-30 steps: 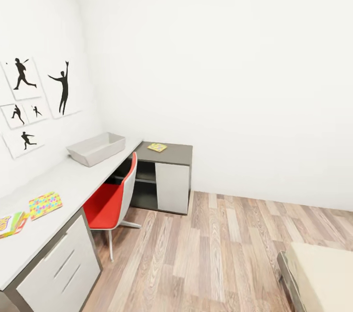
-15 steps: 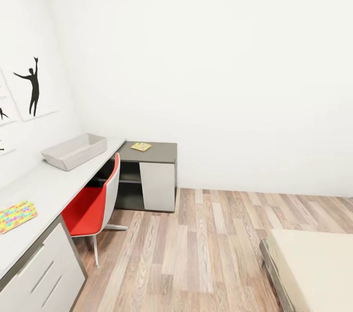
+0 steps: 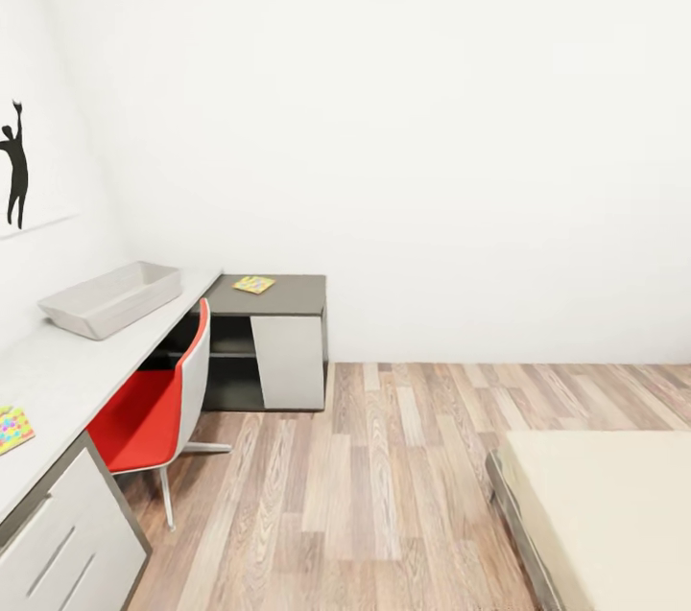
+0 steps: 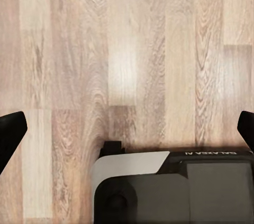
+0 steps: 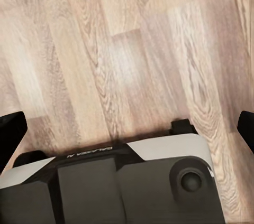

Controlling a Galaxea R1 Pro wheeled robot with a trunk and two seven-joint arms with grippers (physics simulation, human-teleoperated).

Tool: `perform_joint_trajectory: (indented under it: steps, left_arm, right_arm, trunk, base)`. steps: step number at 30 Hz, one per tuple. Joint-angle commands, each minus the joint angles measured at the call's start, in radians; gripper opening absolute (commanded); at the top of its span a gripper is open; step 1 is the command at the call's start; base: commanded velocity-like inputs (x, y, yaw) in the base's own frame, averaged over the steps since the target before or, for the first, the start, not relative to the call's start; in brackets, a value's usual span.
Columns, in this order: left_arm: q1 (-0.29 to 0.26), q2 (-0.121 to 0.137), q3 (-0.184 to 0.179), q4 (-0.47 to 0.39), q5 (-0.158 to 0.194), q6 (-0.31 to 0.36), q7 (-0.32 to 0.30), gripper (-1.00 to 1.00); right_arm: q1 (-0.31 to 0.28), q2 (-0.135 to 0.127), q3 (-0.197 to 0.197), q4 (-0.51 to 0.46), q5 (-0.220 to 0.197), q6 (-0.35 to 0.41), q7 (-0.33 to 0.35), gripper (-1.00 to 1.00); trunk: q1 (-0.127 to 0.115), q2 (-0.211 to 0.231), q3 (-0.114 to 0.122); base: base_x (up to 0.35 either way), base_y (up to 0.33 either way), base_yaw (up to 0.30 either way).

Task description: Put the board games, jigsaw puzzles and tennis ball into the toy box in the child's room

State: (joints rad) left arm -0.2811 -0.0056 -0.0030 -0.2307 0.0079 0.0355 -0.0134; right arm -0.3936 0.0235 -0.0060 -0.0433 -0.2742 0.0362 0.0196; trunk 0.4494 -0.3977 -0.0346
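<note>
The toy box (image 3: 110, 297), a pale grey tray-bin, sits on the long pale table (image 3: 67, 371) at the left wall. One corner of a bright jigsaw puzzle (image 3: 11, 428) shows at the picture's left edge on the table. A small flat yellow-green toy (image 3: 253, 284) lies on the dark cabinet top at the table's far end; I cannot tell whether it is a puzzle or a game box. The beige bed (image 3: 605, 515) fills the lower right, its visible part bare. My left gripper (image 4: 127, 129) and right gripper (image 5: 127, 126) hang open over the wood floor, holding nothing.
A red and white chair (image 3: 158, 395) is tucked at the table. A dark cabinet (image 3: 278, 342) with a white door stands in the corner. A white drawer unit (image 3: 58, 544) is at the lower left. Wood-plank floor (image 3: 384, 477) lies between table and bed.
The camera has turned to the right: table, toy box and wall pictures slid left, the board game at the left edge left the view, and more of the bed came in.
</note>
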Motion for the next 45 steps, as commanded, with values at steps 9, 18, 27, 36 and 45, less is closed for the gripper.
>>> perform_joint_trajectory:
  steps: [9, 18, 27, 36, 45]
  left_arm:
    - [0.000, 0.001, 0.004, 0.000, 0.002, 0.006, -0.005, 1.00]
    - [-0.049, 0.019, 0.021, -0.082, 0.007, 0.169, -0.038, 1.00]
    - [-0.148, 0.032, 0.110, -0.425, 0.016, 0.623, -0.120, 1.00]
    - [-0.161, 0.038, 0.160, -0.586, 0.015, 0.755, -0.181, 1.00]
    - [-0.162, 0.038, 0.159, -0.604, 0.014, 0.780, -0.187, 1.00]
  right_arm:
    - [-0.001, 0.004, -0.002, -0.001, -0.012, 0.004, 0.001, 1.00]
    - [-0.053, 0.008, -0.004, -0.066, -0.015, 0.107, 0.000, 1.00]
    - [-0.093, -0.001, -0.010, -0.339, -0.018, 0.391, -0.005, 1.00]
    - [-0.121, -0.008, -0.012, -0.477, -0.018, 0.504, -0.004, 1.00]
    - [-0.162, -0.024, -0.091, -0.484, -0.019, 0.559, -0.001, 1.00]
  trunk:
    - [0.001, -0.002, -0.017]
    - [0.001, -0.002, -0.031]
    - [0.001, -0.002, -0.046]
    - [0.001, -0.002, -0.061]
    - [0.001, -0.002, -0.076]
  base:
    - [0.000, 0.000, -0.050]
    - [0.000, 0.000, -0.004]
    - [0.000, 0.000, 0.000]
    - [0.000, 0.000, 0.000]
    - [0.000, 0.000, 0.000]
